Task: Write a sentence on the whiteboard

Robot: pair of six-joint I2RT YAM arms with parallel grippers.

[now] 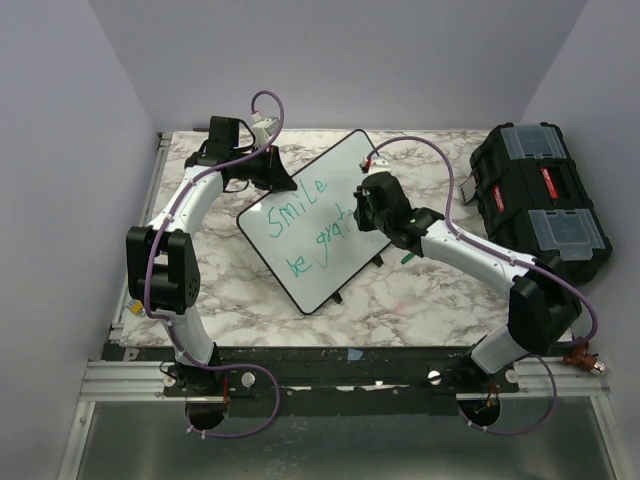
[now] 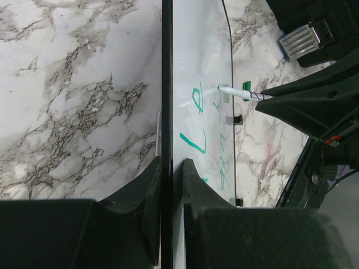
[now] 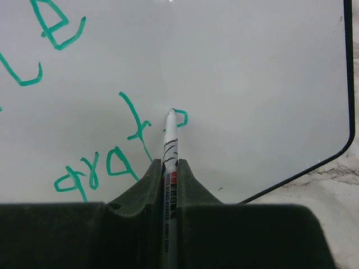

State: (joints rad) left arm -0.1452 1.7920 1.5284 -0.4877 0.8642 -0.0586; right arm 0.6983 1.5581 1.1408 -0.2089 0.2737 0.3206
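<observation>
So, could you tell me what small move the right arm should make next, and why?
Probably continue the stroke to finish the letter after "grat" in the green handwritten sentence. The right gripper is shut on the slim white marker, its tip at an unfinished green mark on the large black-framed whiteboard, whose edge the left gripper clamps.

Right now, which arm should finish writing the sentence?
Right. The right gripper holds the marker, tip at the whiteboard where the sentence stops; the left gripper is clamped on its edge.

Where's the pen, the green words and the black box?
White green-ink marker pen (image 3: 170,137): right wrist view, barrel.
Green handwritten words (image 1: 300,207): top external view, on Smile.
Black plastic toolbox (image 1: 538,195): top external view, lid middle.
</observation>
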